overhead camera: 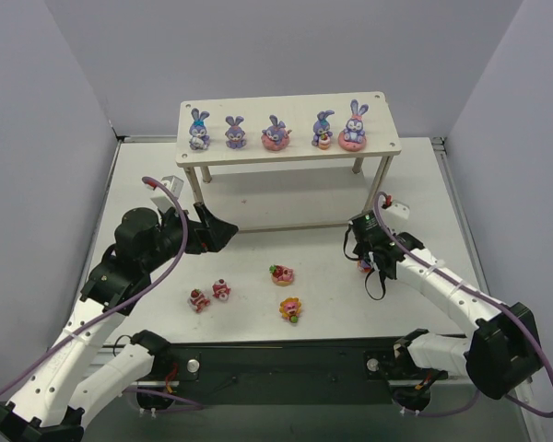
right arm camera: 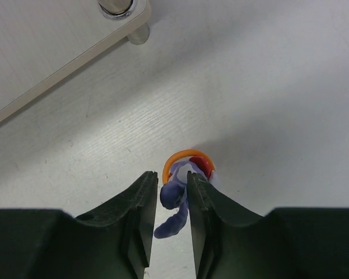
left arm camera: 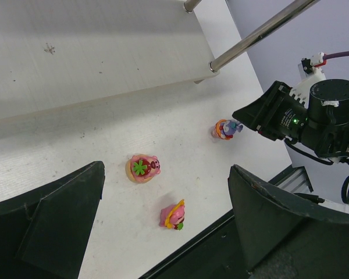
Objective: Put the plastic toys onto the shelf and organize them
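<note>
Ten toys were in view: six bunnies and four cake-like pieces. The shelf (overhead camera: 290, 155) stood at the upper middle of the top view and held five of the bunnies in a single upright row along its top board. From the left of the frame these were the far-left bunny (overhead camera: 199, 130), the second bunny (overhead camera: 235, 133), the middle bunny (overhead camera: 276, 134), the fourth bunny (overhead camera: 323, 130) and the far-right bunny (overhead camera: 353, 127). The middle and far-right ones sat on pink round bases.

The sixth bunny (right arm camera: 173, 196) was off the shelf, on the table (overhead camera: 419, 184) right of centre in the top view, below the shelf's right front leg. It carried an orange ring. The right gripper (right arm camera: 171, 200) was clamped on it, one finger pressed against each side of its blue body.

The four cake-like pieces lay on the table in the lower middle of the top view. The left cake piece (overhead camera: 198, 299) and the second cake piece (overhead camera: 221, 290) were just beside each other. The strawberry-topped piece (overhead camera: 282, 273) and the orange-rimmed piece (overhead camera: 291, 308) lay near each other, further right.

The left gripper (left arm camera: 166, 171) hung over the table at left of centre with its fingers spread wide and nothing between them.
</note>
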